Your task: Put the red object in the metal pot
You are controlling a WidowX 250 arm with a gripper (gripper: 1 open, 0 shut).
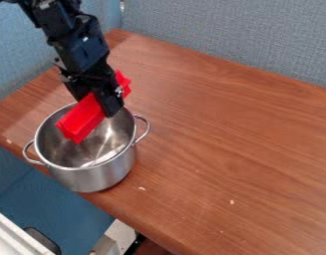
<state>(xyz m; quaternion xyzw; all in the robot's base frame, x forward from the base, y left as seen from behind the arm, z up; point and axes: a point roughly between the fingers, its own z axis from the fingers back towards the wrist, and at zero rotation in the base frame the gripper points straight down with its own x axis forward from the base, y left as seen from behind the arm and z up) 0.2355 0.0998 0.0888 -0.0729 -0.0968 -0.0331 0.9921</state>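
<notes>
Single overhead view of a wooden table [245, 129] against a blue-grey wall [258, 40]. Black gripper [104, 97] descending from the upper left, pointed steeply downward, jaws drawn in narrow and clamped around the middle of the red object [80, 119]. Red object slanting down and to the left from the fingertips, tilted rather than upright, its lower end dipping past the rim into the mouth of the metal pot [86, 147]. Contact between that lower end and the pot's inner wall or floor not resolvable from this angle; possibly just clear of both. Pot directly beneath and slightly left of the gripper, upright near the table's front-left edge, one loop handle [143, 126] visible on each side. Tabletop to the right of the gripper bare wood.
</notes>
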